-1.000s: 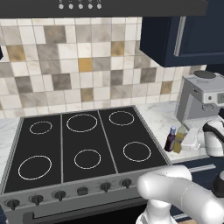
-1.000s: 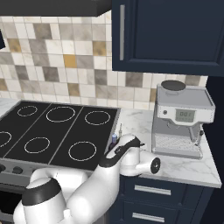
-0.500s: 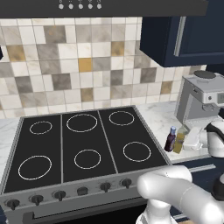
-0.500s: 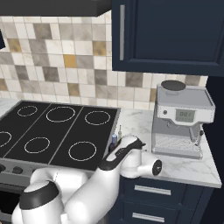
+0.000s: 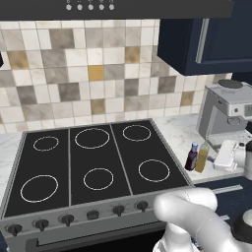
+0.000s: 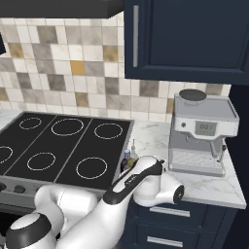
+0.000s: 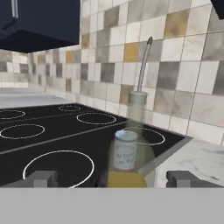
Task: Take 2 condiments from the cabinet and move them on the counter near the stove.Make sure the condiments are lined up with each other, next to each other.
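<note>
Our end effector (image 7: 109, 178) stood wide around the oil bottle (image 7: 136, 131), dark bottle (image 7: 124, 151) just beyond; a careless retreat could topple both.

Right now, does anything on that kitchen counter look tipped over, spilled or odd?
Nothing stands out. The tall clear bottle of yellow oil and the shorter dark red-brown bottle with a blue cap stand upright, side by side on the white marble counter beside the black glass stove.
</note>
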You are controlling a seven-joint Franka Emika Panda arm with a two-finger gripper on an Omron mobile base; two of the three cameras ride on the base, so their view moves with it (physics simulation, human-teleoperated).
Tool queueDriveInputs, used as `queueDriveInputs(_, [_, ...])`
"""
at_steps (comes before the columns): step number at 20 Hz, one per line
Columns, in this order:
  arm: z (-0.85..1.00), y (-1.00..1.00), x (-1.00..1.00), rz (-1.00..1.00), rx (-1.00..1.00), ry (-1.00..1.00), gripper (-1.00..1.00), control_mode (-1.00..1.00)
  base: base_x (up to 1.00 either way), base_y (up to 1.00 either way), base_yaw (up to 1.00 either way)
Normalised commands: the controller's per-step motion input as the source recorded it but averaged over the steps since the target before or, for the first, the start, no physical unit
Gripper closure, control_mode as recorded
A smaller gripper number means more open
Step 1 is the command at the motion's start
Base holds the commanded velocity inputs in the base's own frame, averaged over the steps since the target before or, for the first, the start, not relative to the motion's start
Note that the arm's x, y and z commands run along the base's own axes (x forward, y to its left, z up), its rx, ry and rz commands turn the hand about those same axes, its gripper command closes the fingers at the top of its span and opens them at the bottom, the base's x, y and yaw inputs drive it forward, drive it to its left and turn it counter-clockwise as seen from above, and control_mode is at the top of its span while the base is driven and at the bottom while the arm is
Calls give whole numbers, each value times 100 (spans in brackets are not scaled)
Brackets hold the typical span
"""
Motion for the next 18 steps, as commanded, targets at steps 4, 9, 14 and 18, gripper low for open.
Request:
queueDriveInputs(4, [48, 11, -42, 0, 0, 9, -100, -100, 0, 0, 0])
queueDriveInputs(9, [35, 41, -39, 0, 0, 23, -100, -100, 0, 0, 0])
queueDriveInputs(14, [14, 72, -25, -7, 0, 18, -100, -100, 0, 0, 0])
queueDriveInputs(18, [23, 74, -27, -16, 0, 0, -100, -100, 0, 0, 0])
